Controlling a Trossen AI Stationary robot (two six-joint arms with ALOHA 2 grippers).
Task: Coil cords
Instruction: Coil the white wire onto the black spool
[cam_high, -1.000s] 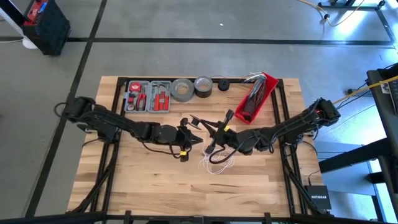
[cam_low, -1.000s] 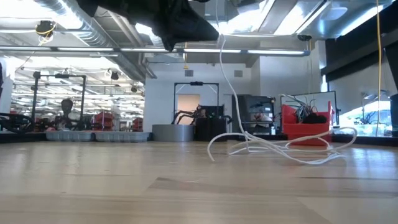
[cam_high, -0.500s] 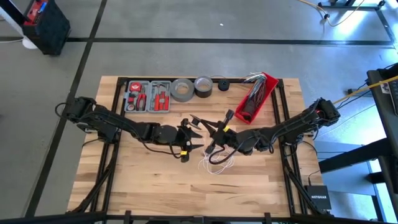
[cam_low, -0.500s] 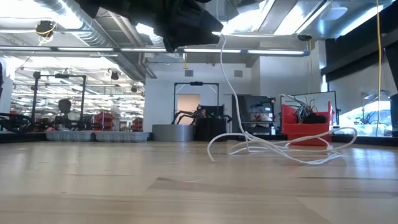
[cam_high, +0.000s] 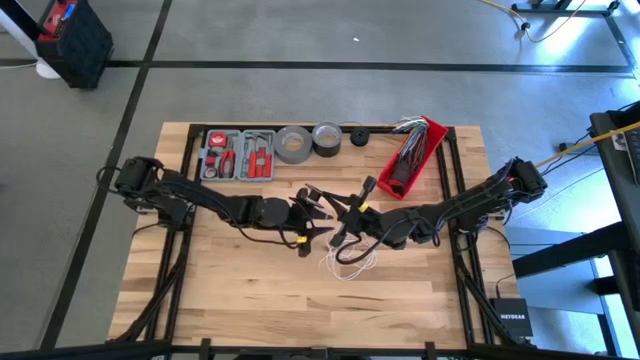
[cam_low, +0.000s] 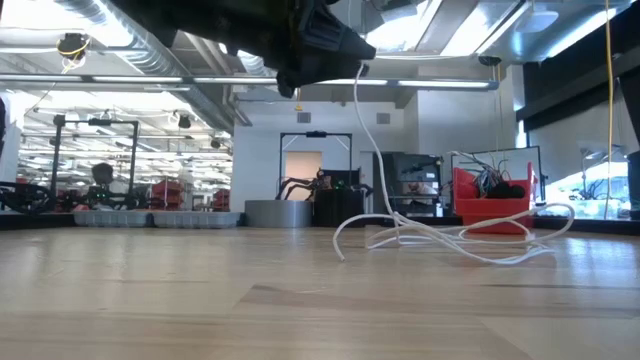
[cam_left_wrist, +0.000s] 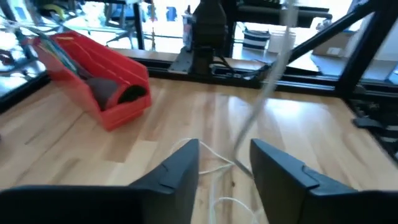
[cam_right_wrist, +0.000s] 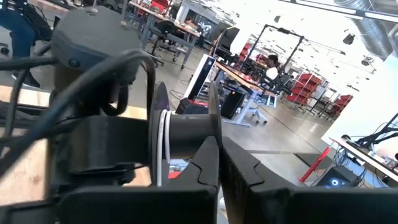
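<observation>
We see the white cord (cam_high: 345, 262) lying in loose loops at the table's (cam_high: 250, 290) middle, one strand rising toward the right gripper (cam_high: 340, 232), jaws pressed together, beside the left gripper (cam_high: 318, 200), jaws spread, holding nothing.

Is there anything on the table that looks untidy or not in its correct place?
Yes. The white cord lies in a loose tangle of loops on the wooden table near its middle, and one strand rises to the grippers above. The tool tray, tape rolls and red bin stand orderly along the far edge.
</observation>
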